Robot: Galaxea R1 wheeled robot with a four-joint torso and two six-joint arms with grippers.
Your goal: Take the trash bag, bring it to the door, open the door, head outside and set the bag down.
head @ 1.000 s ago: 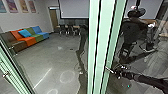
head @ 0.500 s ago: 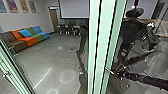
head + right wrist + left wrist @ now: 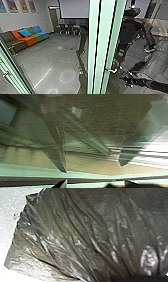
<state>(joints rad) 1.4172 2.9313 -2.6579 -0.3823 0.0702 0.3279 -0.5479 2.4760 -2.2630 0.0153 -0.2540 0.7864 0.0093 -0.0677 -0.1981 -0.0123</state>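
The pictures hold one bag [image 3: 75, 238], the dark, thin, creased trash bag, large in the left wrist view, with gathered folds and shiny highlights. Whether the left end effector grasps it, I cannot tell. The right end effector [image 3: 123, 78] is released, its tips parted with a gap between them, near a metal handle [image 3: 111, 70] at the pale green frame [image 3: 100, 45].

On the far side wall hang four pictures [image 3: 24, 6]; what is printed on them is too small to read. Below them stands one couch [image 3: 28, 41] in brown, orange, green and blue sections, with one bright blue cushion [image 3: 24, 33] on it. One screen [image 3: 73, 9] hangs on the back wall, above several dark chairs [image 3: 62, 30] I cannot count, and beside it is one brown door [image 3: 53, 18].

The upright frame cuts across the room and stands in the way, dividing the grey floor [image 3: 37, 61] from dark glass with the robot's reflection [image 3: 128, 31]. A second green frame [image 3: 18, 83] slants at the left edge, with another handle [image 3: 6, 74]. Two pale rings [image 3: 67, 71] and one bright streak [image 3: 43, 77] lie on the floor.
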